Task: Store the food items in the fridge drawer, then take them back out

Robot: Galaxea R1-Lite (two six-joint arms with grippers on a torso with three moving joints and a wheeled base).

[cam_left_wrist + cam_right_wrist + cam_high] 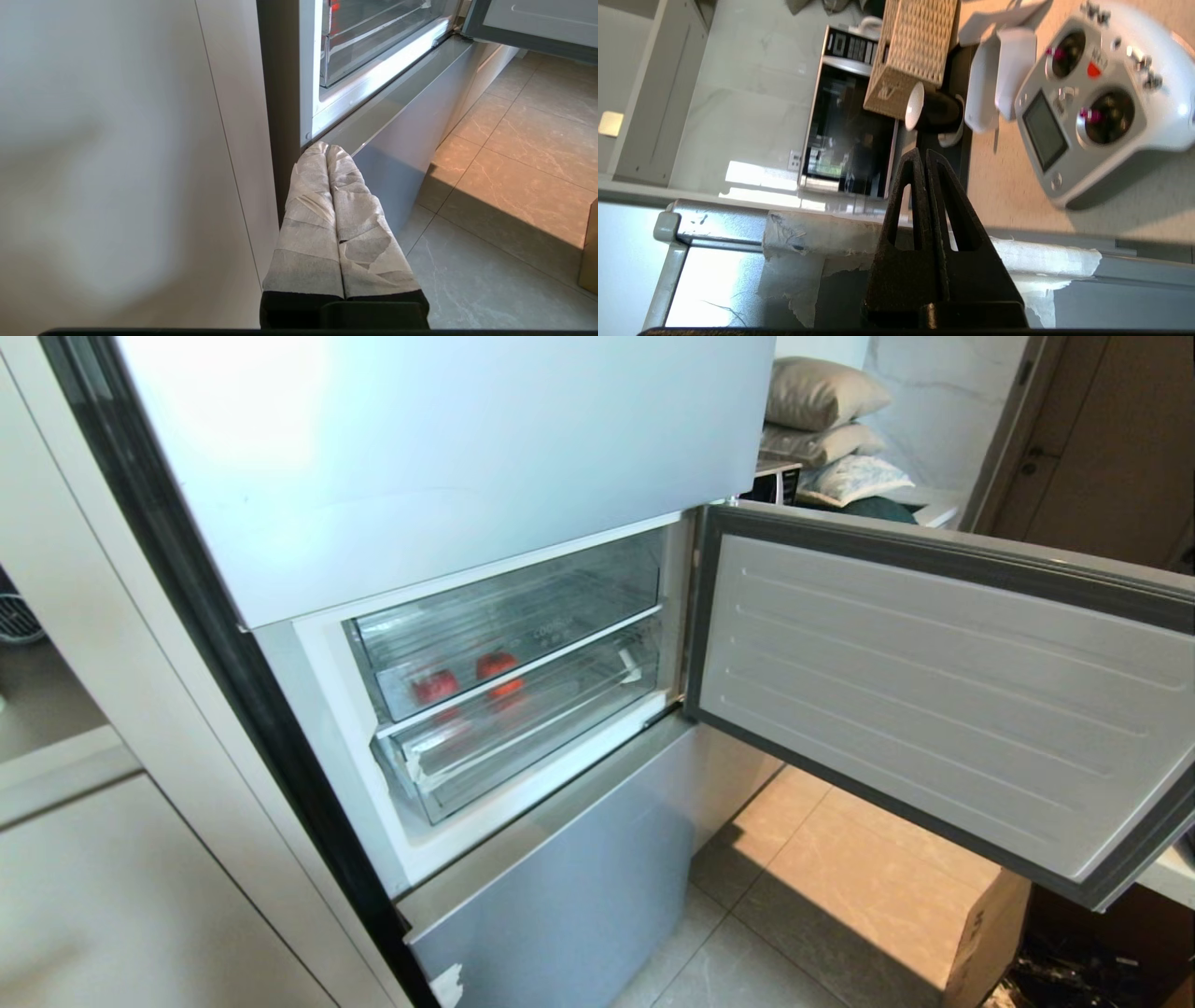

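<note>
Two red food items, one (436,686) beside the other (497,665), sit inside the clear fridge drawer (560,593), seen through its front wall. The drawer is pushed in, with a second clear drawer (532,733) below it. The compartment's door (934,691) stands swung open to the right. Neither arm shows in the head view. My right gripper (922,153) is shut and empty, just above the taped top edge of the open door (1041,261). My left gripper (327,148), wrapped in white tape, is shut and empty, low by the fridge's lower left corner.
A white cabinet (112,877) flanks the fridge on the left. A cardboard box (990,933) stands on the tiled floor under the open door. Beyond the door a counter holds a remote controller (1101,102), a wicker basket (915,46) and a microwave (845,135).
</note>
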